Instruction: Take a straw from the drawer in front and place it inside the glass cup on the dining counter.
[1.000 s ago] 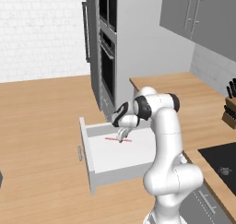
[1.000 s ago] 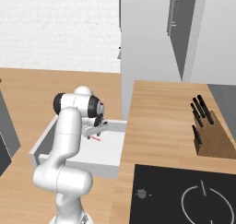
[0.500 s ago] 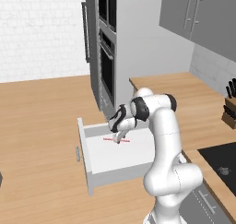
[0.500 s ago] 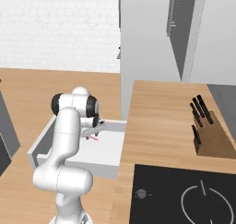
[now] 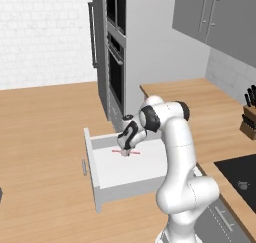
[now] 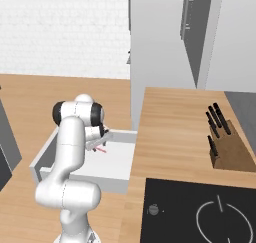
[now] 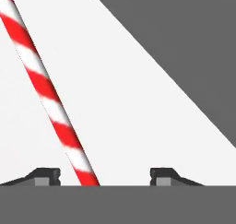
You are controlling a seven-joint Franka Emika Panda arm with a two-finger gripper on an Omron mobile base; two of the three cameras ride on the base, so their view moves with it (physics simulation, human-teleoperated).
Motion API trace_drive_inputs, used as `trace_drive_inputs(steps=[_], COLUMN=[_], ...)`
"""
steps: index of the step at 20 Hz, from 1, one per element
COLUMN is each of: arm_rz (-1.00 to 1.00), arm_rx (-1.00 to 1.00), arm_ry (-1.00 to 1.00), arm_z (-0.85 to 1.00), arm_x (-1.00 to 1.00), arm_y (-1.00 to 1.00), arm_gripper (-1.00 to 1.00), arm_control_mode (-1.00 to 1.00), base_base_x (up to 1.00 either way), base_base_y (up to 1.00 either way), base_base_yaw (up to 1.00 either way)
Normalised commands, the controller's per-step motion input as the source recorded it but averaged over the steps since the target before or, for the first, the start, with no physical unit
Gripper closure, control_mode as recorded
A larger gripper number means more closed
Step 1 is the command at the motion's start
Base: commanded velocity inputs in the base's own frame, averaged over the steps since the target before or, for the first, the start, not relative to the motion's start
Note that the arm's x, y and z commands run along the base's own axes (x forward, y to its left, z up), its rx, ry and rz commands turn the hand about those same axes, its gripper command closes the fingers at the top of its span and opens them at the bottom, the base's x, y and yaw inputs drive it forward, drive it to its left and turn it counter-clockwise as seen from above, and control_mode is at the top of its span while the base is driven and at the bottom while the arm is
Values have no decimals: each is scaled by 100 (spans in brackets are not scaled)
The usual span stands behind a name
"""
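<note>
Claw point(image 7: 105, 174) down inside the pulled-out drawer point(image 5: 150, 163), jaws spread wide, nothing gripped yet; red-and-white straw point(image 7: 44, 87) lying flat on the drawer floor, running up between the fingertips nearer one of them, probably lined up for a pinch. Hand view gives stripes and finger gap; left base view places straw point(image 5: 125, 151) mid-floor, toward the back wall

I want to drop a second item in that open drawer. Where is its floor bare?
The wide grey-white drawer has bare floor toward its front panel and right of the red-and-white striped straw. It is crowded mid-drawer, where the open gripper straddles the straw.
</note>
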Motion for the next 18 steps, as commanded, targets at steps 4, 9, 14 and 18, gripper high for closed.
trace_drive_inputs(steps=[4,9,14,18], arm_rz=[10,9,9,5], arm_rx=[5,14,19,13], arm_ry=[-2,0,0,3], arm_z=[-23,-32,-19,0], arm_x=[0,0,0,0], arm_y=[0,-9,-10,-1], arm_gripper=[100,100,100,100], arm_control_mode=[-100,-100,-100,-100], base_base_x=[0,0,0,0], base_base_y=[0,0,0,0], base_base_yaw=[0,0,0,0])
